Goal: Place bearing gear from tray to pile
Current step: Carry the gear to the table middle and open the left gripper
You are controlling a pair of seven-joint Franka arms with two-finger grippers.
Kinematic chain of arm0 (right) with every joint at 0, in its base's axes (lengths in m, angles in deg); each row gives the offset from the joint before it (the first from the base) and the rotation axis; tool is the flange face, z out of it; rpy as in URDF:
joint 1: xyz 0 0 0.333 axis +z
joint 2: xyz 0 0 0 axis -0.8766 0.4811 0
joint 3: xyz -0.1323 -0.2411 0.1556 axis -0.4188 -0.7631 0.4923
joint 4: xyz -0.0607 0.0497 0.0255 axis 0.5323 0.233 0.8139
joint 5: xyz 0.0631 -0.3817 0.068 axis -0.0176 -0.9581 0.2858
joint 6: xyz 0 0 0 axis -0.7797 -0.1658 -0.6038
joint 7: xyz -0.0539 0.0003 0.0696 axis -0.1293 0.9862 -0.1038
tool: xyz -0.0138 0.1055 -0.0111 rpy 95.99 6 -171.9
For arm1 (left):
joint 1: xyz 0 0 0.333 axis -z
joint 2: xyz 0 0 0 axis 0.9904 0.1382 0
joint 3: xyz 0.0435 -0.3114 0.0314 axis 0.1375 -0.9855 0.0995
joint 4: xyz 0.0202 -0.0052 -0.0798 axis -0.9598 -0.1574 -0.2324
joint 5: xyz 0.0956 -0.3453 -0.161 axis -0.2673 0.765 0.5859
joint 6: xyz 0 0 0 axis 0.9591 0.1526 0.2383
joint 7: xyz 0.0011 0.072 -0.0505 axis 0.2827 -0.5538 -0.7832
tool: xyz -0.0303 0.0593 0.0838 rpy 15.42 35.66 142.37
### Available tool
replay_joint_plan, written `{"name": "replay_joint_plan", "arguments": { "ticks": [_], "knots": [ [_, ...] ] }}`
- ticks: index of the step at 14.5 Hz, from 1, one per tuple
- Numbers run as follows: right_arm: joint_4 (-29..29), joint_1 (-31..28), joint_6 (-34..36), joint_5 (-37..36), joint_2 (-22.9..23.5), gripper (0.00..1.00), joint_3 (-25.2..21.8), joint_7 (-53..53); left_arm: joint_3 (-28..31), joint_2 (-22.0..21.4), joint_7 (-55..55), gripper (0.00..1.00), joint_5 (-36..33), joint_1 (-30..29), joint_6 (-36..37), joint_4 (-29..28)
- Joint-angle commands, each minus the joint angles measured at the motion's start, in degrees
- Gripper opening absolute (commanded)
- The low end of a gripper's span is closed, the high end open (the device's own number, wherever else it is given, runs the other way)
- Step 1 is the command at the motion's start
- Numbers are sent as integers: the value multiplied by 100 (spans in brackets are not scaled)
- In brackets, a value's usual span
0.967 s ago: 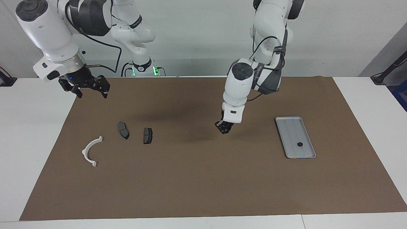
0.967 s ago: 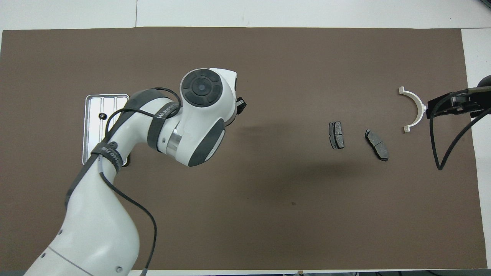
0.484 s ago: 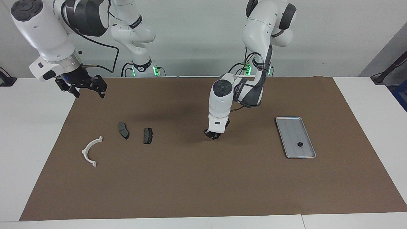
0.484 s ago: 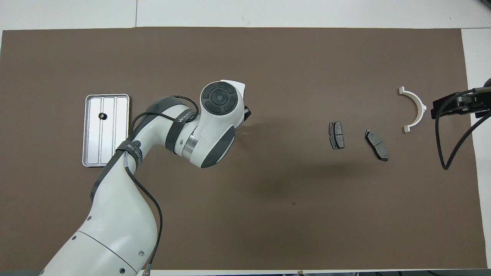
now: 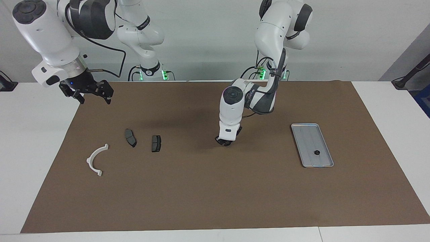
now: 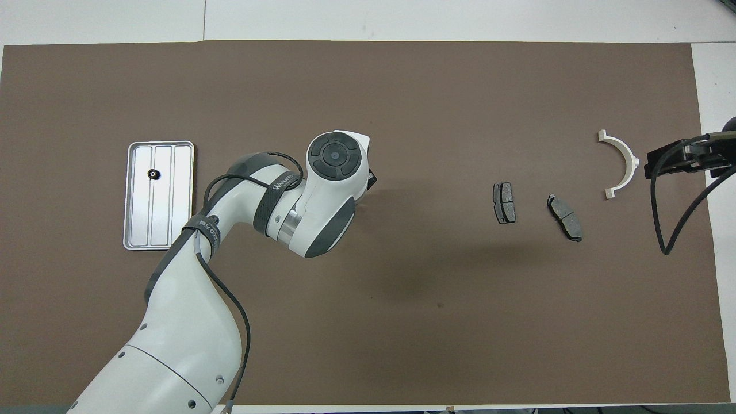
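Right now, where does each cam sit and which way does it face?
Facing view: high across the table, looking at both arms; left tool over mid-mat, right tool waiting at the mat's edge.
Overhead view: above the robots' end, looking steeply down; left arm, right tool.
Shared: tray, white bracket, half a turn apart.

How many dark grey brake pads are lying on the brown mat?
2. One brake pad lies toward the middle of the table. The other brake pad lies beside it, between it and the white half-ring bracket, slightly nearer to the robots. None seems hidden.
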Motion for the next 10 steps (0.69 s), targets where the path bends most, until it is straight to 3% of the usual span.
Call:
{"name": "replay_joint_plan", "arguments": {
  "ticks": [1,4,5,7,8,10],
  "knots": [
    [-267,-55,-199,-14,-173,100,23,-148,80,12,61,0,-99,89,-263,-93],
    [-267,-55,-199,-23,-173,100,23,-148,80,12,105,0,-90,81,-386,-164],
    [-267,-55,-199,-23,-173,100,23,-148,80,12,105,22,-90,80,-439,-181],
    [-267,-55,-199,-23,-173,100,23,-148,80,12,341,54,-99,80,-431,-190],
    [-267,-55,-199,-14,-173,100,23,-148,80,12,359,83,-99,80,-378,-182],
    [-267,-55,-199,-23,-182,100,23,-148,98,-49,307,88,-107,2,-133,-120]
  ]
}}
